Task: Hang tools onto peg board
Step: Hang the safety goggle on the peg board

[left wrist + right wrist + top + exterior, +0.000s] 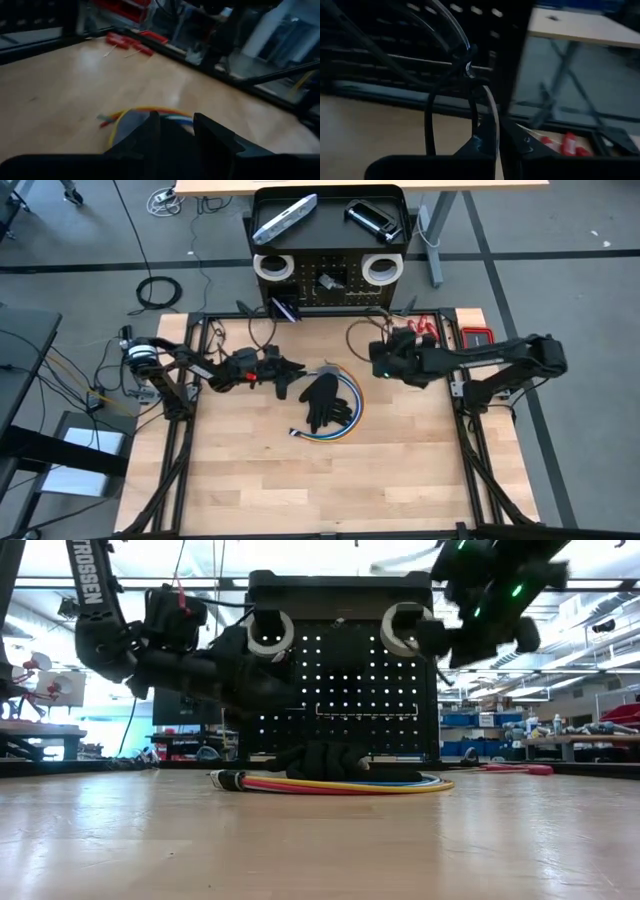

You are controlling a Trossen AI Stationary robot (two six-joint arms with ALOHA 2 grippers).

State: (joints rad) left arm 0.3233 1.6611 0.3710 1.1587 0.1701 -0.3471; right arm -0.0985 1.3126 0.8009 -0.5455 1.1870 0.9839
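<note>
The black peg board (330, 280) stands at the table's far edge. Two white tape rolls (272, 267) (381, 269) hang on its face. A silver flat bar (285, 220) and a black clamp (373, 220) lie on its tray top. In the table's middle a black glove (325, 400) lies on a coil of coloured wires (330, 783). My left gripper (176, 132) is open and nearly level, just left of the glove. My right gripper (380, 360) is shut, raised above the table near the board's right side, and I see nothing between its fingers.
Red-handled tools (425, 330) and a red case (478, 337) lie at the table's far right corner. A thin dark cable loop (432, 115) hangs in front of my right gripper. Bare wood stretches along the near half of the table (320, 490).
</note>
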